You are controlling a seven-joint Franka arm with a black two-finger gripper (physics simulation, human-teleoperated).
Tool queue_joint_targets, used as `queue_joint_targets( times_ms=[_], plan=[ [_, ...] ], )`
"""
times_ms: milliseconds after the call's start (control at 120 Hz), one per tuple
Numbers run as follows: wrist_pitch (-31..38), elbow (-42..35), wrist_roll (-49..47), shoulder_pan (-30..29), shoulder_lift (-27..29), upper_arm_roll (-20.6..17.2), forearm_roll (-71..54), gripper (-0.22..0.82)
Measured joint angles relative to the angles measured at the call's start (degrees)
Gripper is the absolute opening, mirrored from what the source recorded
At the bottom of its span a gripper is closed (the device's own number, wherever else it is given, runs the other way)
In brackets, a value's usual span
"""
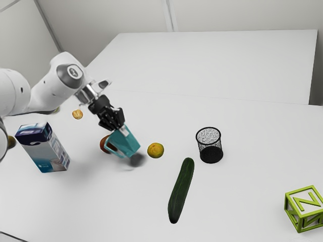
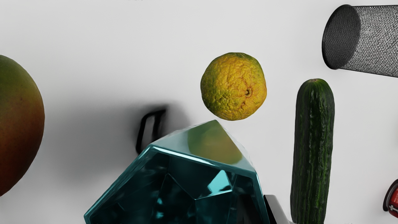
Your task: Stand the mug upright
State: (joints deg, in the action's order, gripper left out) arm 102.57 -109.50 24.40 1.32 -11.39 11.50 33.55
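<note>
Plainly, pale walls (image 1: 242,15) rise beyond the white table (image 1: 242,65), while the gripper (image 1: 122,129) pinches the tilted mug (image 1: 128,143).

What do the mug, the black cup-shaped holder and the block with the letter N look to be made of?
The mug: glossy teal glass or clear plastic; its faceted walls show bright highlights, though which is unclear.
The holder: black mesh, probably metal wire, with a smooth dark rim; the fine open weave shows.
The block: perhaps painted wood or plastic, with green raised edges and letter.

mug (image 2: 180,186): glossy, glassy | citrus (image 2: 233,87): rough, pitted | cucumber (image 2: 314,149): glossy | cup (image 2: 373,37): metal mesh
</note>
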Motion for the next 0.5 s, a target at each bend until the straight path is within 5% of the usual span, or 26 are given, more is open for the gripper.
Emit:
queue_joint_targets(
  times_ms=[500],
  plan=[
    [9.55, -1.96, -4.32, 12.11, 2.98, -0.76, -33.7, -0.18]
  ],
)
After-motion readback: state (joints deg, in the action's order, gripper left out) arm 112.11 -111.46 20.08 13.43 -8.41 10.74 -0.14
